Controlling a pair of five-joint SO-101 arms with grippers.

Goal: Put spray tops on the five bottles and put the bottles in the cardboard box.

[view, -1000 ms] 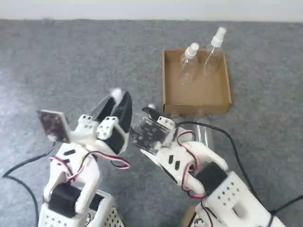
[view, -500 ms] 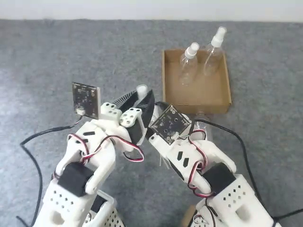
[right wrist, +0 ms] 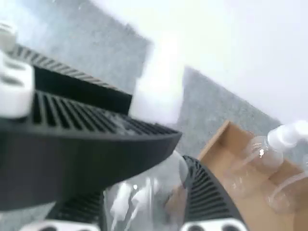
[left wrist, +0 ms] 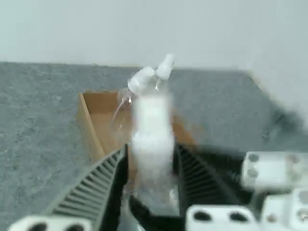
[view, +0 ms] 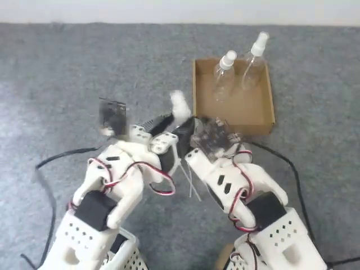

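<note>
From where I'm standing, the left gripper (left wrist: 150,159) is opening its ribbed fingers around a white spray top (left wrist: 151,130), with the nozzle end poking out past the tips. The right gripper (right wrist: 144,211) is clasping a clear bottle (right wrist: 156,180), its fingers shut round the body. Both arms are stretching forward over the grey desk (view: 84,73) and leaning in toward each other, so the two heads are almost touching just in front of the near wall of the cardboard box (view: 233,128). The left fingers are pointing up and away toward the box, open around the top, which is already on the right gripper's bottle. The right wrist is rolling over beside them, with the bottle tucked low between the two grippers. Two capped bottles (view: 222,79) are already leaning inside the box. To my eye they are working on the mating step, and it is going to depend on alignment. The top already sits on the bottle's neck, though whether squarely I cannot make out from here. It should go down straight rather than at a slant, with the right fingers gripping the bottle hard enough that it doesn't spin or slip. Crowding is the risk I'd watch, because the heads are so close that a small swing could knock one finger into the other.
</note>
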